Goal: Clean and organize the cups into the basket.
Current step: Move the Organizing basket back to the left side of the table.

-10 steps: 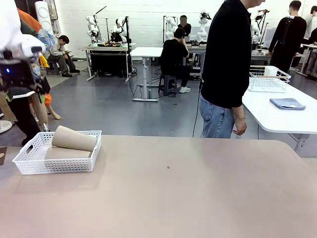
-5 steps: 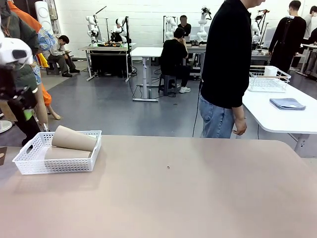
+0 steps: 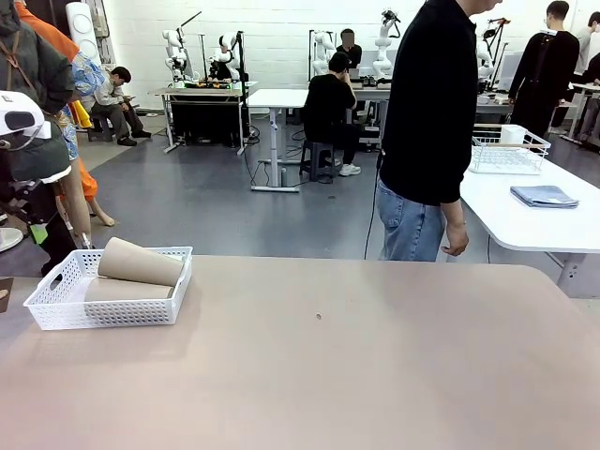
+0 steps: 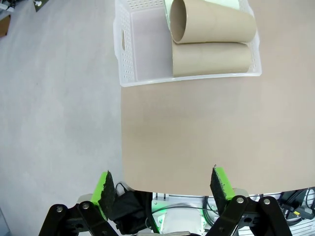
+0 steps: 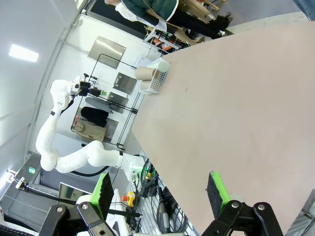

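The table (image 3: 375, 356) is a broad, bare brownish top. At its far-left corner sits the basket (image 3: 56, 305), a shallow white plastic tray with finely perforated sides and a slot handle at the end. In it lie the cups (image 3: 139, 263), all on their sides: two tan-brown matte tumblers, one stacked on the other, and a pale mint green cup (image 4: 170, 6) behind them with just an edge showing from above. The rest of the basket floor is bare. The left gripper (image 4: 163, 183) hangs high over the table edge, fingers spread wide, holding nothing. The right gripper (image 5: 160, 189) is likewise wide apart and empty above the table.
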